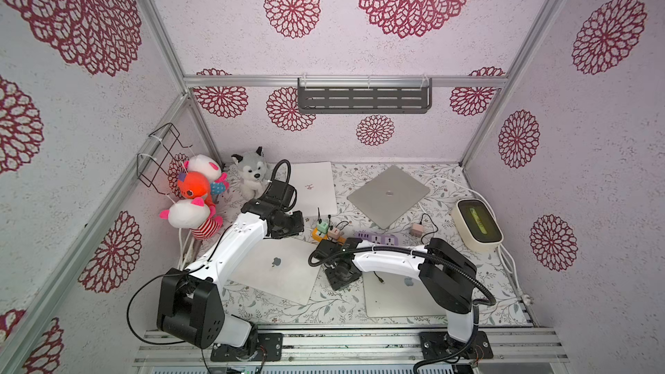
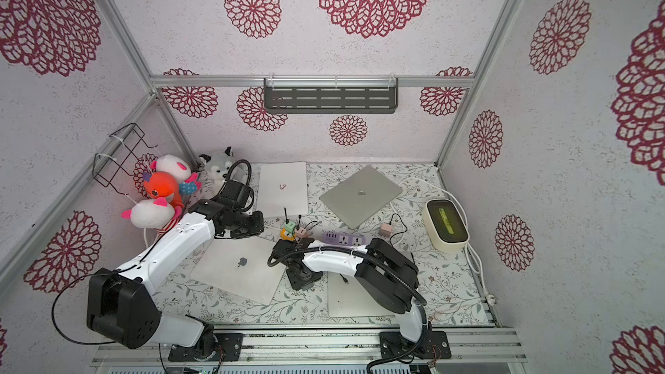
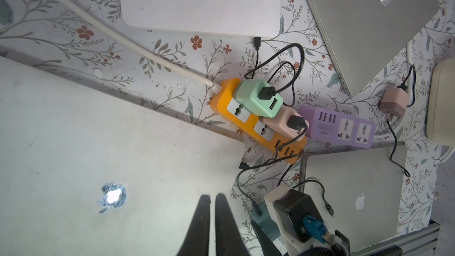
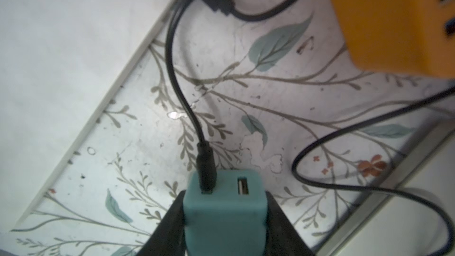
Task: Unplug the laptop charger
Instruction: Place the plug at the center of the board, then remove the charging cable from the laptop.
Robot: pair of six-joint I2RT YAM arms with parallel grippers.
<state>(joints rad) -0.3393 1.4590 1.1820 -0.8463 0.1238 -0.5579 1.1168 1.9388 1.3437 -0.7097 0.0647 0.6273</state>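
Three plush toys are hanging at the left wall as the left pincer is hovering closed and empty above the front-left Apple laptop, one of four closed laptops lying on the floral table. The others are a white laptop and a silver laptop at the back, and a second Apple laptop at front right. Two power strips are sitting mid-table. The orange power strip is carrying a mint-green charger and a pink charger, while the purple power strip is showing no plug. In the gap between the two front laptops, the right pincer is gripping the teal charger cube by its sides, apparently already clear of the orange strip. Its black cable is running toward the front-left laptop's edge, and whether that end is seated cannot be told, so freeing it may be what is left. A fourth charger, the dusty-pink charger, is lying loose beside one cream appliance.
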